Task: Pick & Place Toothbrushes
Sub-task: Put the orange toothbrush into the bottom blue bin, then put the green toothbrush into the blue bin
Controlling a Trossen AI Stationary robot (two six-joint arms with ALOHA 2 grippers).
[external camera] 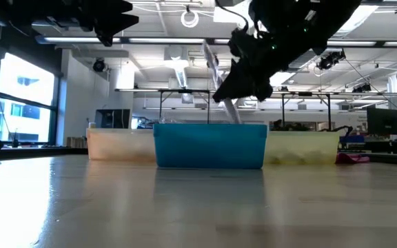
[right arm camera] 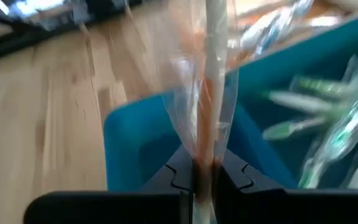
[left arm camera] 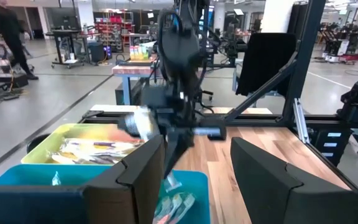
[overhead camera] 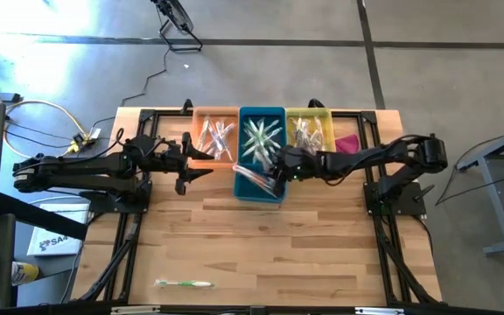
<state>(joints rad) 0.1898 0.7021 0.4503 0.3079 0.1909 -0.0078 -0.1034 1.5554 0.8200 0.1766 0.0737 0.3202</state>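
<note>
— Toothbrush (right arm camera: 214, 81) in its clear wrapper stood clamped between the right gripper (right arm camera: 202, 176)'s fingers, lifted above the blue bin (overhead camera: 262, 189) at the table (overhead camera: 261, 245)'s back edge, probably about to be let go into the bin.

— And the left gripper (overhead camera: 191, 163)?

— It waited with fingers apart, empty, beside the orange bin (overhead camera: 201, 116). One green toothbrush (overhead camera: 184, 283) lay near the front edge.

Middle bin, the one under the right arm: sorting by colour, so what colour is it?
Blue; the middle bin shows best in the low view.

Right gripper (overhead camera: 276, 169) jaws clamped; left gripper (overhead camera: 201, 162) jaws apart, hovering.
</note>
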